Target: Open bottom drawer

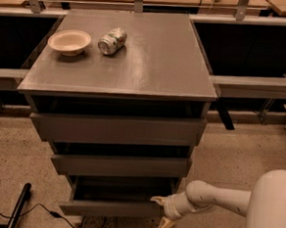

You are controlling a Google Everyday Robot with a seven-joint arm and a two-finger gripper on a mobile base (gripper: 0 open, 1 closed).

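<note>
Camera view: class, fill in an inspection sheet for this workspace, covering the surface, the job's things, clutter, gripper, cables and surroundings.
Surface: grey cabinet top, carrying two items.
Job's things: bottom drawer, partly pulled out, shallow interior showing.
Clutter: bowl upright near the top's left rear; can lying on its side just right of it.
Grippers: gripper low by the floor, at the right end of the bottom drawer's front.
Cables: black cable trailing on the floor at lower left, beside a black pole.
Surroundings: speckled floor; dark bays behind the cabinet on both sides.
</note>
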